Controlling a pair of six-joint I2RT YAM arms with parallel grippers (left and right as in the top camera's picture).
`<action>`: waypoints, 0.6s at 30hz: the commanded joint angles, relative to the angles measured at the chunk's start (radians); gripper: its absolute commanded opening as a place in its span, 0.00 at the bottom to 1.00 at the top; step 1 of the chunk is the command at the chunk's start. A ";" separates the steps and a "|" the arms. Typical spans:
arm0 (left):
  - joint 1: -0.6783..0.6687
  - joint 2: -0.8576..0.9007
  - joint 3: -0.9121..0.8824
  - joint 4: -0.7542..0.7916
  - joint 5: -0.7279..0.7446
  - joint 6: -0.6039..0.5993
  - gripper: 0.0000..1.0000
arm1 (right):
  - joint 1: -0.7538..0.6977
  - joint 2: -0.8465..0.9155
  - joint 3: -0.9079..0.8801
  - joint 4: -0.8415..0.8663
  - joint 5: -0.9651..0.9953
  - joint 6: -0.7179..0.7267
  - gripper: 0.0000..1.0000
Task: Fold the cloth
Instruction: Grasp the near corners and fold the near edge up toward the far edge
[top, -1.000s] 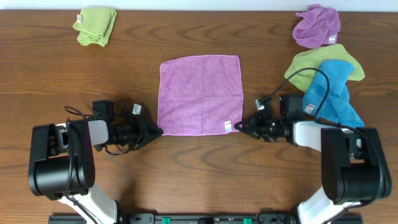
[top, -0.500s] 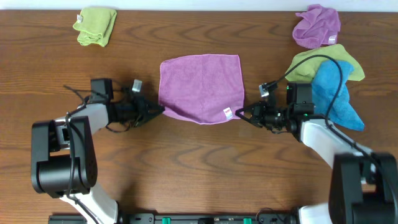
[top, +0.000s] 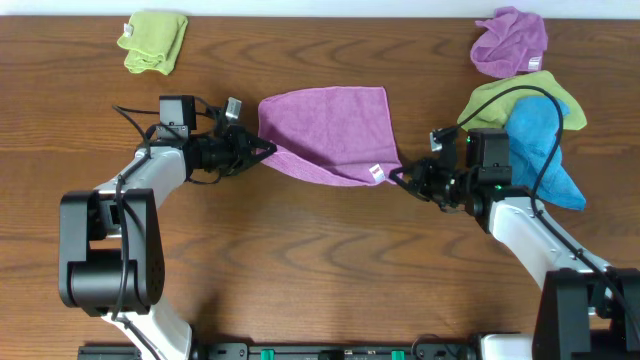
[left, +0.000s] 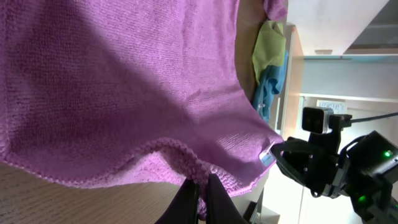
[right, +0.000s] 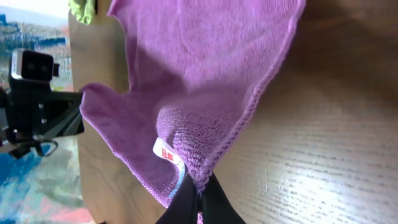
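Note:
The purple cloth (top: 328, 128) lies at the table's middle back, its near edge lifted and sagging between the grippers. My left gripper (top: 266, 152) is shut on the cloth's near left corner; the left wrist view shows the pinched hem (left: 200, 180) and the cloth (left: 124, 81) spread above. My right gripper (top: 395, 178) is shut on the near right corner, next to the white label (top: 377, 172). The right wrist view shows the pinched edge (right: 202, 186) and the cloth (right: 199, 62) hanging above the wood.
A folded green cloth (top: 154, 40) lies at the back left. At the back right lie a crumpled purple cloth (top: 510, 40), a green cloth (top: 520, 95) and a blue cloth (top: 535, 140), close to the right arm.
Both grippers have lifted the near corners and carried them toward the back. The cloth's near edge has risen off the table and hangs between them.

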 joint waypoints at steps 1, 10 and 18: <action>-0.002 -0.034 0.015 0.014 -0.002 -0.009 0.06 | 0.026 -0.005 0.021 0.037 0.021 0.032 0.02; -0.002 -0.058 0.015 0.179 -0.116 -0.056 0.06 | 0.109 -0.005 0.074 0.080 0.229 0.056 0.02; -0.002 -0.058 0.015 0.244 -0.333 -0.097 0.06 | 0.135 0.069 0.124 0.124 0.335 0.057 0.02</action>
